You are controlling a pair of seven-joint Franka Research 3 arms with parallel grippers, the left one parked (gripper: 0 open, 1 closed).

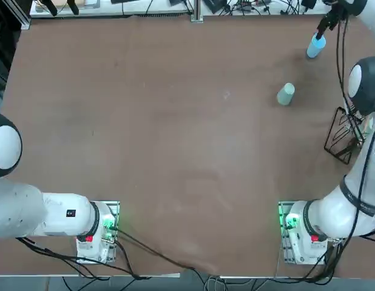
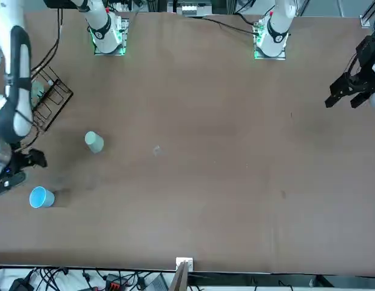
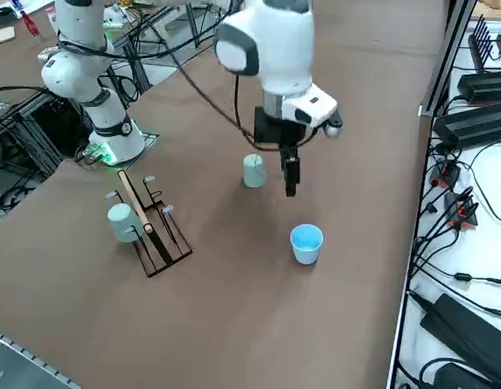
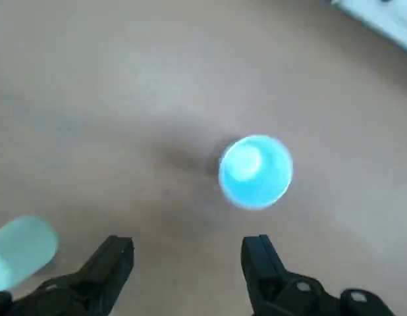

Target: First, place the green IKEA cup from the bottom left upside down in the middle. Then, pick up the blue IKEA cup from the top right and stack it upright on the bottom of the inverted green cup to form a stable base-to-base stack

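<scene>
Fingers of the right gripper (image 4: 187, 253) stand wide apart, empty, hanging above the table (image 1: 163, 139) near its far right corner. Just beyond them the blue IKEA cup (image 4: 256, 171) stands upright, mouth up. Off to one side, the green IKEA cup (image 3: 254, 171) sits upside down.

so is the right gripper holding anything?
Nothing. The right gripper is open and empty, above the table near the blue cup; green cup sits apart.
</scene>
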